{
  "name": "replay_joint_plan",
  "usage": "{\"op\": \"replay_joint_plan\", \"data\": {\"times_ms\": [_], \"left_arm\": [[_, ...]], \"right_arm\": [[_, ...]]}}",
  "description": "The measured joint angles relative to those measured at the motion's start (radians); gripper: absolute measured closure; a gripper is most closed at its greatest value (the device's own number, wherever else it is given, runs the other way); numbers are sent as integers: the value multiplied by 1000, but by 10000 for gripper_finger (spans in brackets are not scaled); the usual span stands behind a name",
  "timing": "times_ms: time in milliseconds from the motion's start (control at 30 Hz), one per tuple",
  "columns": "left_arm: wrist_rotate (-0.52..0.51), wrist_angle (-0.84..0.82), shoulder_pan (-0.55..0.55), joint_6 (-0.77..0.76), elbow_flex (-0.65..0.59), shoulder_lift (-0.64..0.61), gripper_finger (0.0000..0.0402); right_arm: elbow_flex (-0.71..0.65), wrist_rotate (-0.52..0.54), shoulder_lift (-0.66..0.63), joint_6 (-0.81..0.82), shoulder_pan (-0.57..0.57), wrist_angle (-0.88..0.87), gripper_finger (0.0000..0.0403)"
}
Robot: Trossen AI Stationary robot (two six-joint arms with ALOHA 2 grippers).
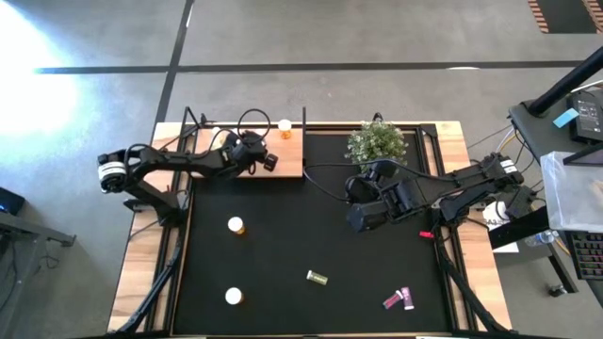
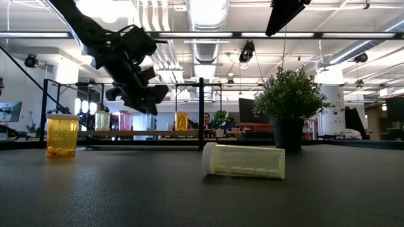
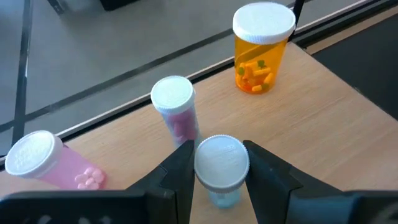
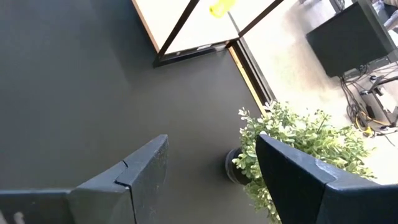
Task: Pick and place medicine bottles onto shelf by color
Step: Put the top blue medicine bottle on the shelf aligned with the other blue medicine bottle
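Right now the left hand pinches a pale blue bottle upright, its long axis vertical, seemingly just above the shelf. Just beyond stands a pink bottle; another pink one stands to the side, an orange bottle farther back. Across the desk, the right hand hangs spread, empty, near the plant.

no readable text, labels or numbers on bottles, shelf, mat
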Motion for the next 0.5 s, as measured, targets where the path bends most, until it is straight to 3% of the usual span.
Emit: {"op": "replay_joint_plan", "data": {"times_ms": [500], "left_arm": [[-16,45,0,0,-41,-4,298]], "right_arm": [[0,0,0,0,0,26,168]]}}
